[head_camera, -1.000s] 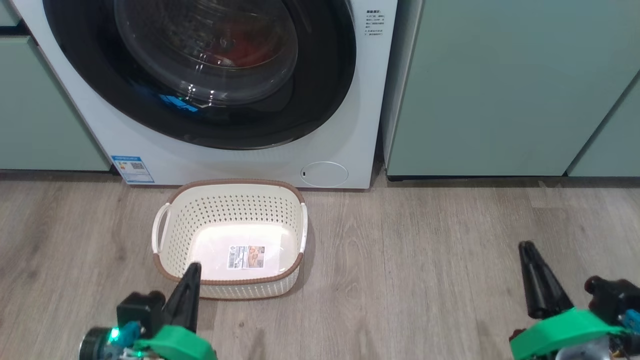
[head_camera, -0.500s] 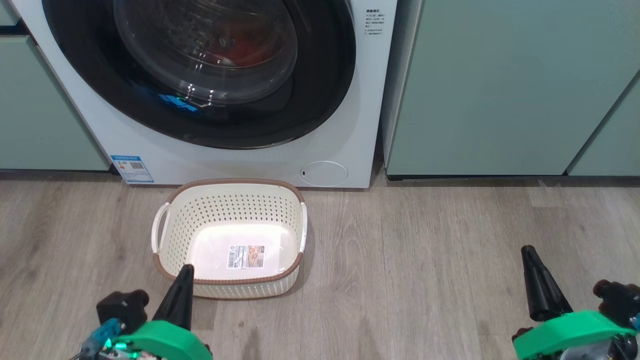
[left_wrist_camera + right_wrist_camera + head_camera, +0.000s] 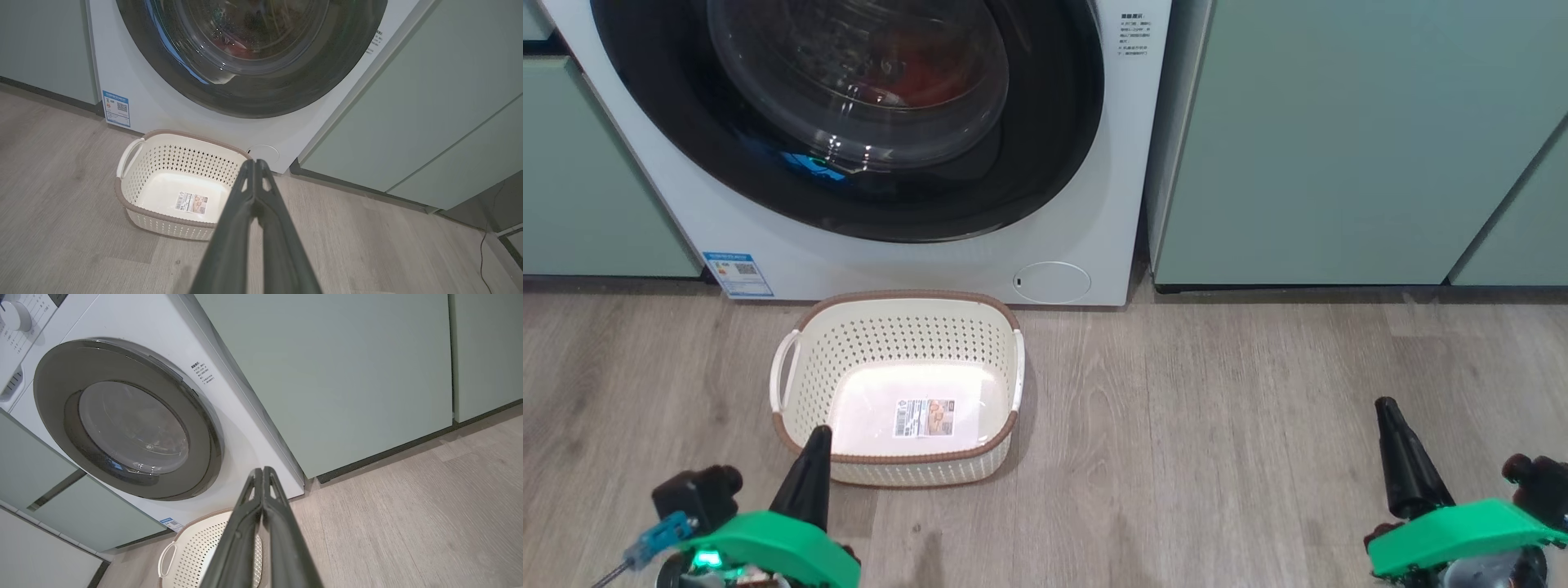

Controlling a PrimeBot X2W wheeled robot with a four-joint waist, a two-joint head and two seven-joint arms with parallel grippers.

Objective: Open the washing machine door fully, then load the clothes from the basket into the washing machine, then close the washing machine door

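The left gripper (image 3: 815, 437) is seen at the lower left of the head view with its two dark fingers pressed together and nothing held between them. In the left wrist view the same fingers (image 3: 245, 192) are joined at their tips, which overlap the right end of the basket (image 3: 179, 159). The right gripper (image 3: 1388, 412), at the lower right of the head view, is likewise closed on nothing. Its tips are shown meeting in the right wrist view (image 3: 262, 471), against the lower front of the washing machine.

The basket (image 3: 890, 335) is placed on the floor at centre-left of the frame, just in front of the washing machine (image 3: 1094, 204). Its pale bottom and the label (image 3: 925, 418) there are exposed. The washing machine door (image 3: 1054, 122) is shown lying flush against the white front, at the upper left of the frame. Through its glass bowl a red patch is glimpsed, probably the clothes (image 3: 931, 73), though reflections blur the shape. A round filter cover (image 3: 1052, 283) and a blue sticker (image 3: 738, 275) are seen low on the machine. Pale green cabinets (image 3: 1339, 139) are set on both sides.
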